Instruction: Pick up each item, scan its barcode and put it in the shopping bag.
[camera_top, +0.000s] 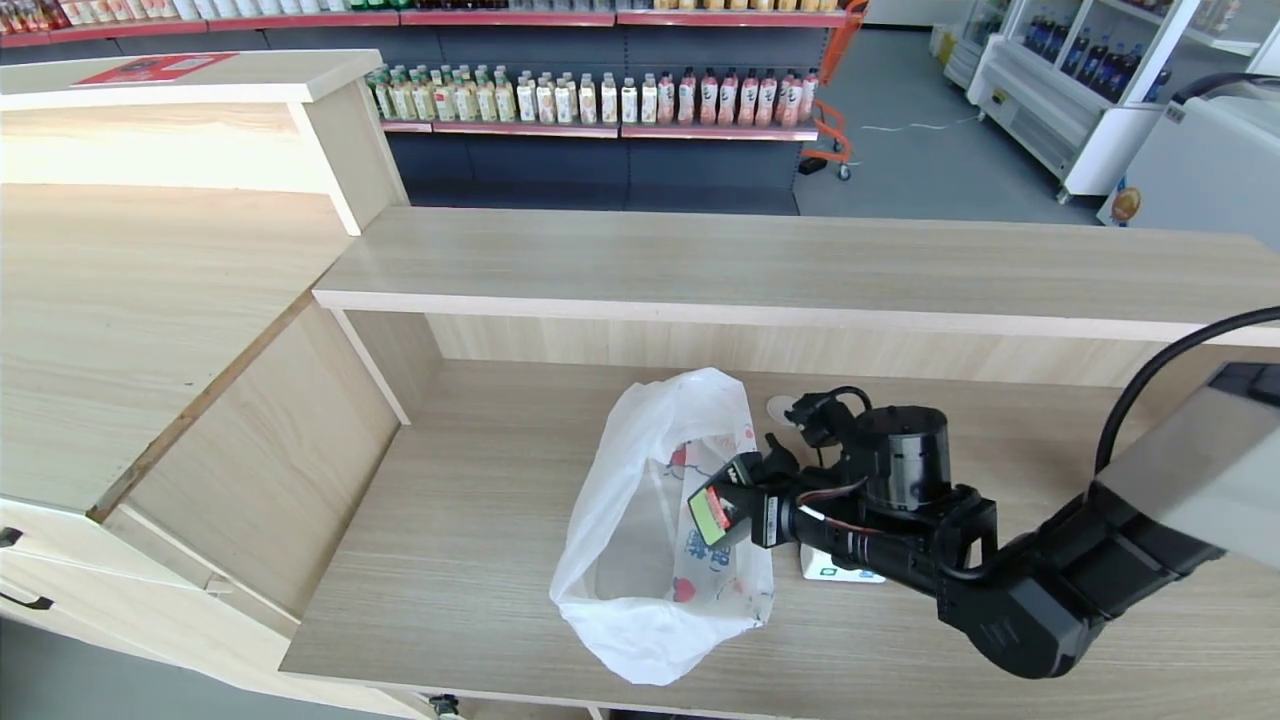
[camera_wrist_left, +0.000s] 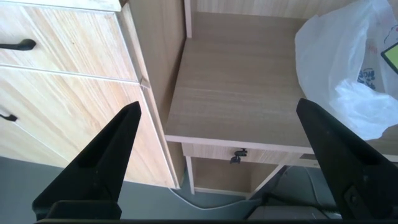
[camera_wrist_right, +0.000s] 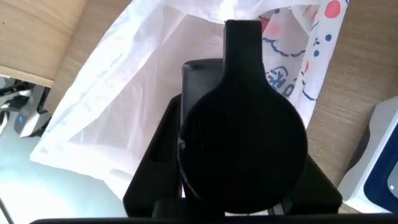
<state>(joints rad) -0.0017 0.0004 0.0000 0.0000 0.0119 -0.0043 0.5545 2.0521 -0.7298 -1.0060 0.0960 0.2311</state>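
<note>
1. Right gripper (camera_top: 728, 497): black and rigid. It is clamped on the small pack and held above the middle of the counter, at the bag's mouth.
2. Small pack (camera_top: 709, 514): flat and rectangular, with a glossy green face and a red edge. It hangs just over the open bag and is not yet inside.
3. Shopping bag (camera_top: 640, 570): thin white translucent film, crumpled, with red and blue print on one side. It lies slack near the counter's front edge with its mouth gaping.
4. White flat device (camera_top: 838, 573): hard-cased, just beside the bag and partly under the arm. It is probably the scanner.
5. Counter (camera_top: 450, 560): pale matte wood-grain laminate, flat. A raised ledge (camera_top: 800, 260) runs along its back edge.
6. Left gripper (camera_wrist_left: 217, 102): two black tapered fingers (camera_wrist_left: 106, 162) spread wide and holding nothing, off the counter's front left corner.
7. Hazards:
   - The limp rim may fold shut, so the pack lands on the film and slides out.
   - The film may snag on the gripper and drag the light bag.
</note>
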